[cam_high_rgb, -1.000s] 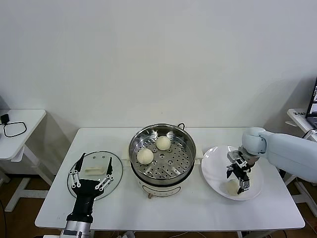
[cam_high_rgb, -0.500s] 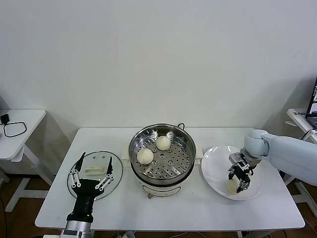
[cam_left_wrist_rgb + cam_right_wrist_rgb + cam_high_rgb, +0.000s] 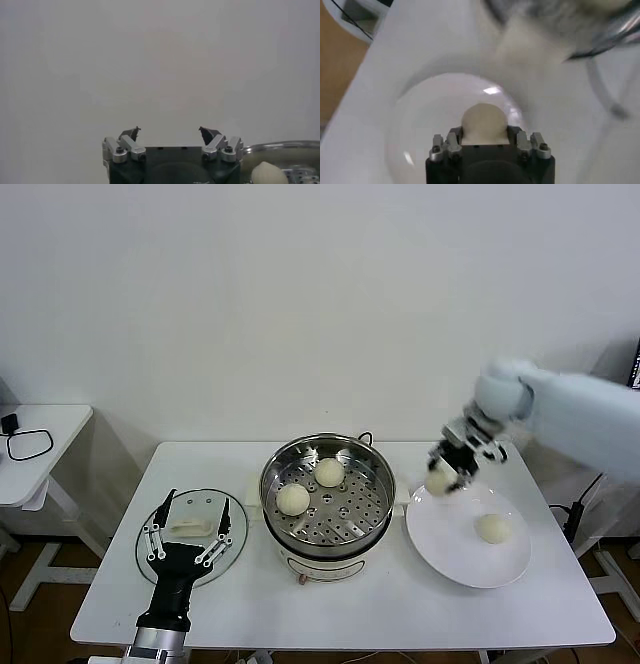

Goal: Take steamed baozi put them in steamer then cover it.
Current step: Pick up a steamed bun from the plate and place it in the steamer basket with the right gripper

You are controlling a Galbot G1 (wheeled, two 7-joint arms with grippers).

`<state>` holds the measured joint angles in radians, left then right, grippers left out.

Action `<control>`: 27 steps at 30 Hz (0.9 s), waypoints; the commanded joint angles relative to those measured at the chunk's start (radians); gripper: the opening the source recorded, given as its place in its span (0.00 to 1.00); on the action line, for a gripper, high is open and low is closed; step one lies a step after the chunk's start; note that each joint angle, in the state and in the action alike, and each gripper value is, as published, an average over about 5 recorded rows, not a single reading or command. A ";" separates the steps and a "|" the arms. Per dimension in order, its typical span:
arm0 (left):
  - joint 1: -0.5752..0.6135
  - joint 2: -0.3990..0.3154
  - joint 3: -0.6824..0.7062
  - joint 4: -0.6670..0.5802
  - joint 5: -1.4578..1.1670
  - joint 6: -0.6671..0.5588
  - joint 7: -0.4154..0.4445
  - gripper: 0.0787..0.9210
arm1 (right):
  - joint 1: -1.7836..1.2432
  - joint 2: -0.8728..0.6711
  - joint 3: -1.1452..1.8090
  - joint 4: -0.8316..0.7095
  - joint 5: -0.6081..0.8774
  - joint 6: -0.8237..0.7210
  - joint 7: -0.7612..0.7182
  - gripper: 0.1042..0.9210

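My right gripper [image 3: 446,471] is shut on a cream-white baozi [image 3: 438,481] and holds it in the air above the left edge of the white plate [image 3: 450,546], just right of the steamer [image 3: 345,510]. In the right wrist view the baozi [image 3: 484,121] sits squeezed between the fingers [image 3: 454,137]. Two baozi [image 3: 293,499] [image 3: 329,472] lie on the steamer's perforated tray. One more baozi [image 3: 491,527] rests on the plate. The glass cover [image 3: 196,506] lies flat at the left, with my left gripper [image 3: 187,536] open over its near side.
The steamer stands mid-table on its cream base, a cord trailing behind it. In the left wrist view the steamer rim [image 3: 280,146] and a baozi [image 3: 270,174] show beside the open left gripper [image 3: 170,133]. A side table with a cable [image 3: 30,444] stands far left.
The right gripper shut on one baozi on the plate, then lifted it up and left toward the steamer. The other baozi stays on the plate. The left arm has not moved.
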<state>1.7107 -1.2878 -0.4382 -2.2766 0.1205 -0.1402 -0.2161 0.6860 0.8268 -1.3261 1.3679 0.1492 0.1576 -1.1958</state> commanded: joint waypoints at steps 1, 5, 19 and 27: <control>0.001 0.001 0.002 -0.004 -0.001 0.001 0.001 0.88 | 0.173 0.207 0.015 0.117 0.049 0.217 0.001 0.63; 0.001 0.002 0.000 -0.003 -0.001 0.001 0.001 0.88 | 0.135 0.224 0.006 0.212 0.012 0.257 0.011 0.63; -0.004 -0.001 -0.004 0.004 -0.003 -0.002 0.000 0.88 | -0.062 0.246 0.004 0.245 -0.221 0.468 0.022 0.62; -0.003 -0.004 -0.008 0.011 -0.003 -0.007 0.000 0.88 | -0.134 0.258 0.031 0.219 -0.295 0.520 0.025 0.63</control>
<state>1.7071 -1.2918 -0.4461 -2.2674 0.1173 -0.1462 -0.2160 0.6402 1.0614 -1.3149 1.5795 -0.0387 0.5709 -1.1748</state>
